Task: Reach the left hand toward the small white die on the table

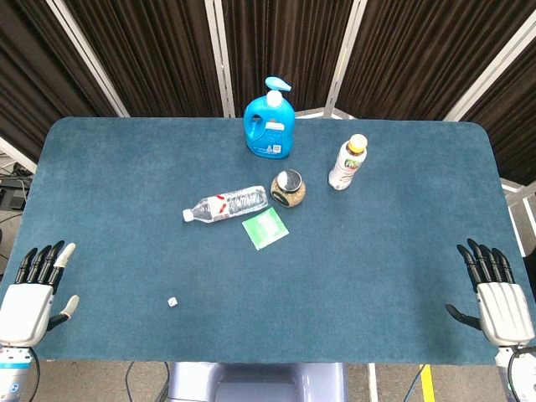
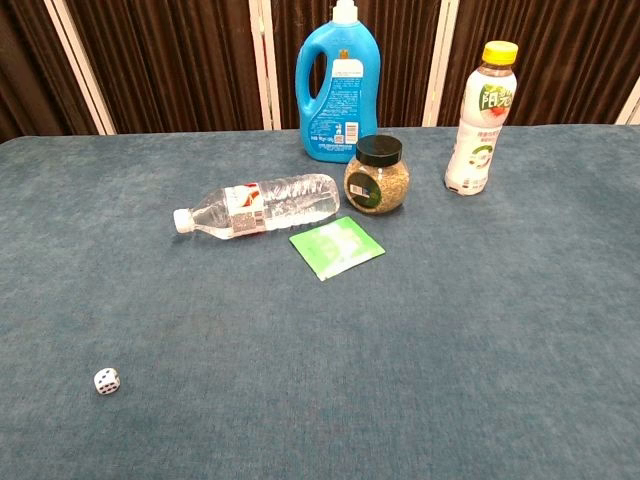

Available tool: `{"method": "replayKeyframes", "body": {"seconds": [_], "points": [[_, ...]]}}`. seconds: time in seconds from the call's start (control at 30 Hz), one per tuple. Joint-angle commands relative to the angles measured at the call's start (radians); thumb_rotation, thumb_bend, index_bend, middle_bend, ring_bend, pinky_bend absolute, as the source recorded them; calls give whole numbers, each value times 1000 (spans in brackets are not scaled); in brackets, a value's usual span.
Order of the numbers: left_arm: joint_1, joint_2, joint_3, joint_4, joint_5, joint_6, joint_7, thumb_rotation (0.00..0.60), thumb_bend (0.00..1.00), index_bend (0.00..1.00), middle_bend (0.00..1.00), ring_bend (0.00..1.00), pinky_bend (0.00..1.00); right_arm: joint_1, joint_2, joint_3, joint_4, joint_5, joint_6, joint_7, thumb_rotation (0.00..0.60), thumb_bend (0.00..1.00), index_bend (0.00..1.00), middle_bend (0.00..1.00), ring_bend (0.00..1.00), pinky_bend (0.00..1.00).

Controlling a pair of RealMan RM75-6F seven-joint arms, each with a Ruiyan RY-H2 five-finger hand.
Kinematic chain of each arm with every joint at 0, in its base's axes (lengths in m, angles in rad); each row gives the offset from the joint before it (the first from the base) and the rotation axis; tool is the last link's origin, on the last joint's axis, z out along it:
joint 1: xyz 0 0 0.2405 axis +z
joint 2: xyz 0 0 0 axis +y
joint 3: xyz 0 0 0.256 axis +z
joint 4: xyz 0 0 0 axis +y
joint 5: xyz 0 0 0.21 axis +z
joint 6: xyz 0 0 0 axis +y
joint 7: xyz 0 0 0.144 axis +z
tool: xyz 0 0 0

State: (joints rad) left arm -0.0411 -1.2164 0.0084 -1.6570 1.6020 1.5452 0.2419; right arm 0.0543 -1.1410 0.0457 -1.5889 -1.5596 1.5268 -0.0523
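Note:
A small white die [image 1: 172, 301] lies on the blue table [image 1: 385, 268] near the front left; in the chest view the die [image 2: 106, 380] sits low at the left. My left hand [image 1: 33, 293] hovers over the table's front left corner, palm down with fingers spread and nothing in it, well to the left of the die. My right hand [image 1: 494, 293] hovers over the front right corner, likewise spread and holding nothing. Neither hand shows in the chest view.
A clear water bottle [image 1: 226, 203] lies on its side mid-table, a green packet [image 1: 265, 228] next to it. Behind stand a small jar [image 1: 288, 188], a blue detergent bottle [image 1: 270, 121] and a white drink bottle [image 1: 348, 162]. Dark curtains hang behind.

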Motion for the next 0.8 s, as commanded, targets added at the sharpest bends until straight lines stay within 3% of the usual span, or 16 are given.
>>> {"method": "replayKeyframes", "body": {"seconds": [0.03, 0.37, 0.4, 0.47, 0.5, 0.53, 0.63, 0.8], "points": [[0, -1, 0, 0, 0, 0, 0, 600, 338, 0, 0, 0, 0, 1, 0, 1, -3, -1, 0, -2, 600, 9, 1, 0, 0, 0], [-1, -1, 8, 7, 1, -12, 17, 600, 338, 0, 4, 9, 34, 13, -2, 5, -16, -1, -14, -18, 600, 8, 1, 0, 0, 0], [-4, 0, 10, 5, 0, -20, 23, 600, 340, 0, 62, 84, 142, 12, -3, 3, -17, -2, -14, -21, 600, 9, 1, 0, 0, 0], [-10, -3, 13, 2, 1, -35, 37, 600, 378, 0, 289, 330, 424, 12, -6, 1, -15, 3, -20, -23, 600, 10, 1, 0, 0, 0], [-15, -6, 17, 3, 6, -44, 44, 600, 418, 0, 453, 487, 563, 13, -6, 2, -15, 4, -21, -23, 600, 9, 1, 0, 0, 0], [-19, -8, 24, 3, 11, -56, 55, 600, 469, 0, 574, 589, 638, 13, -6, 2, -15, 5, -23, -24, 600, 9, 1, 0, 0, 0], [-34, -11, 48, -8, 21, -107, 82, 600, 594, 0, 724, 713, 717, 14, -9, 1, -14, 4, -22, -24, 600, 10, 1, 0, 0, 0], [-79, -25, 94, -58, 21, -246, 186, 600, 703, 0, 764, 745, 732, 14, -15, -3, -10, 2, -26, -36, 600, 9, 1, 0, 0, 0]]}}
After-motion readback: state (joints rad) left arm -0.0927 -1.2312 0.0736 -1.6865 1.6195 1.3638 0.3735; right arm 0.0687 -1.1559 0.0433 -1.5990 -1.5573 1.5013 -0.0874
